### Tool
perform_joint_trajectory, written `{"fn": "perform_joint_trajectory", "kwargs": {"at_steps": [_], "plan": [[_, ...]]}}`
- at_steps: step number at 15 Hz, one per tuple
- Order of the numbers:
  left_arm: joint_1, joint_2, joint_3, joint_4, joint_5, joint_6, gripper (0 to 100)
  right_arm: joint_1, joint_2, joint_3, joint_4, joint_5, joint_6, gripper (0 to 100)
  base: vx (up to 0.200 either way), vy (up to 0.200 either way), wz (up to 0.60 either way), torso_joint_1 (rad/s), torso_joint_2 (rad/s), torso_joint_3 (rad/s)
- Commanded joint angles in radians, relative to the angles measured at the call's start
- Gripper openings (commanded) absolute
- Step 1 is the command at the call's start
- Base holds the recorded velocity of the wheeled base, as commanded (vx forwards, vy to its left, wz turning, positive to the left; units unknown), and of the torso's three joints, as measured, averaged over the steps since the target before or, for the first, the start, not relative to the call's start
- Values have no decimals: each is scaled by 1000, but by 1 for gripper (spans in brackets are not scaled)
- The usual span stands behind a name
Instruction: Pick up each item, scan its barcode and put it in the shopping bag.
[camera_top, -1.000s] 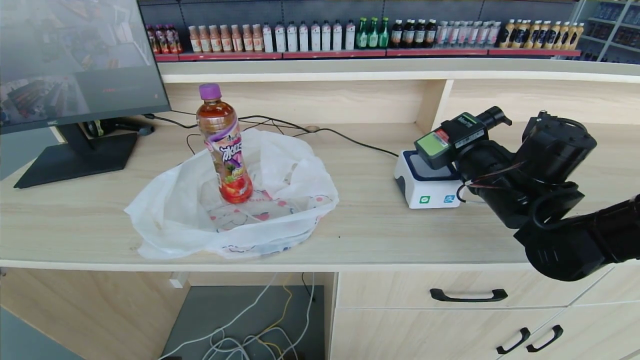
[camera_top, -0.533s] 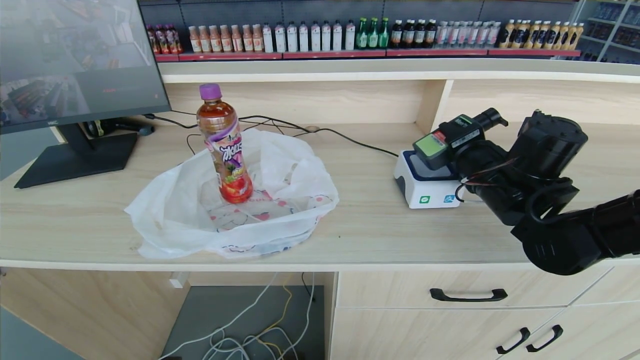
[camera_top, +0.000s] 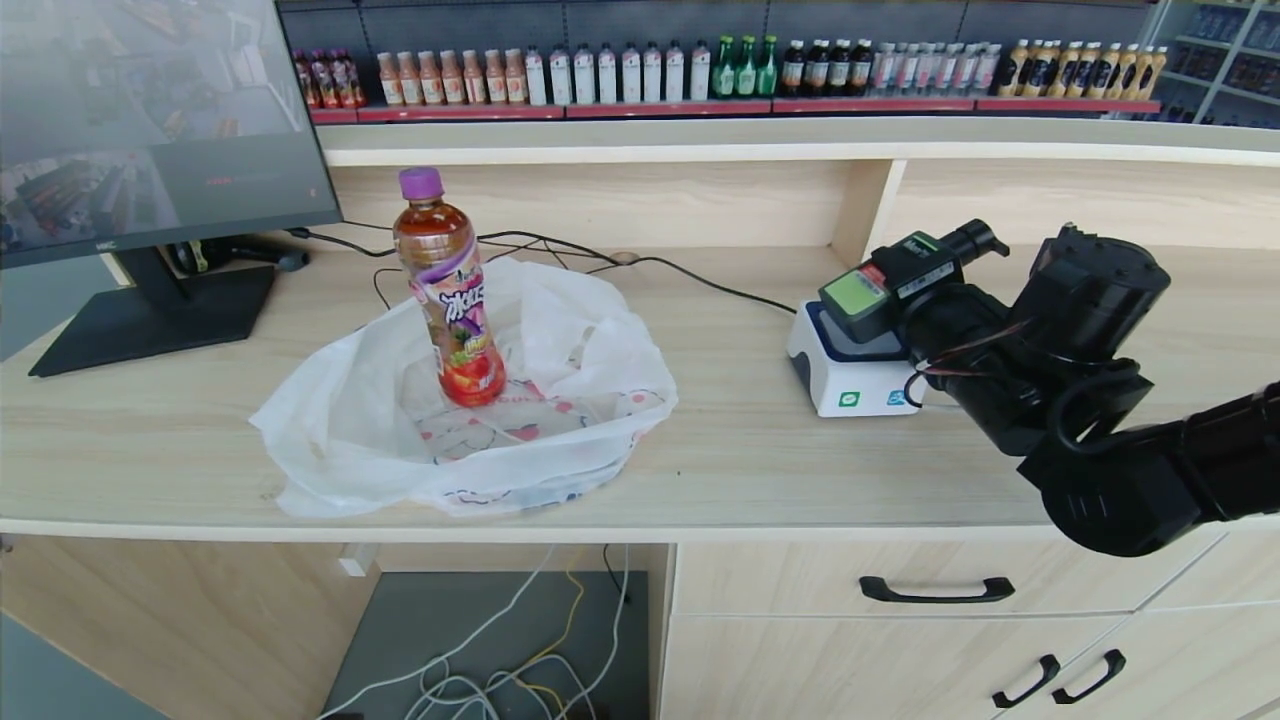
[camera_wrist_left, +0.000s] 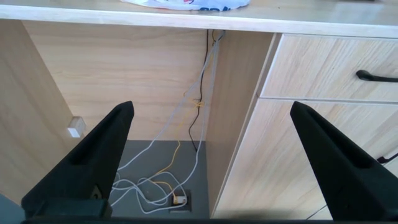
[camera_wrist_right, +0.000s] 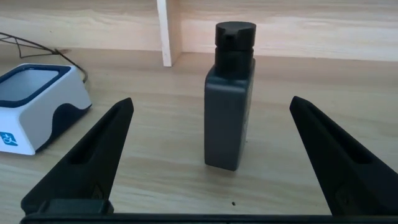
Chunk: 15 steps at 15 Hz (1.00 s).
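Left gripper (camera_wrist_left: 211, 109) spread, raised, right gripper (camera_wrist_right: 211, 102) spread

The right arm (camera_top: 1130, 480) is finished entirely in black, with a surface between matt and semi-gloss. It is built from thick, rounded segments joined by drum-shaped joint housings (camera_top: 1100, 285) with smooth end caps. A black cable (camera_top: 1075, 415) leaves the casing near the wrist and forms an exposed loop. Thin red and white wires (camera_top: 965, 358) run along the outside of the wrist segment. The left gripper (camera_wrist_left: 211, 106) carries two plain black fingers (camera_wrist_left: 93, 165). Each is a flat wedge, broad at the base and tapering to a blunt tip. The right gripper (camera_wrist_right: 210, 100) has fingers (camera_wrist_right: 87, 162) of the same black wedge form.
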Motion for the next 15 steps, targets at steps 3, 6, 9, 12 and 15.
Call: {"fn": "perform_joint_trajectory", "kwargs": {"at_steps": [3, 6, 9, 12, 15], "plan": [[0, 0, 0, 0, -1, 0, 100, 3, 100, -86, 25, 2, 1, 100, 0, 0, 0, 0, 0, 0], [0, 0, 0, 0, -1, 0, 100, -9, 121, -175, 78, 2, 4, 100, 0, 0, 0, 0, 0, 0], [0, 0, 0, 0, 0, 0, 100, -29, 130, -221, 123, 2, 7, 100, 0, 0, 0, 0, 0, 0], [0, 0, 0, 0, 0, 0, 100, -47, 143, -261, 143, -6, 53, 100, 0, 0, 0, 0, 0, 0], [0, 0, 0, 0, 0, 0, 100, -54, 144, -310, 195, -6, 62, 100, 0, 0, 0, 0, 0, 0]]}}
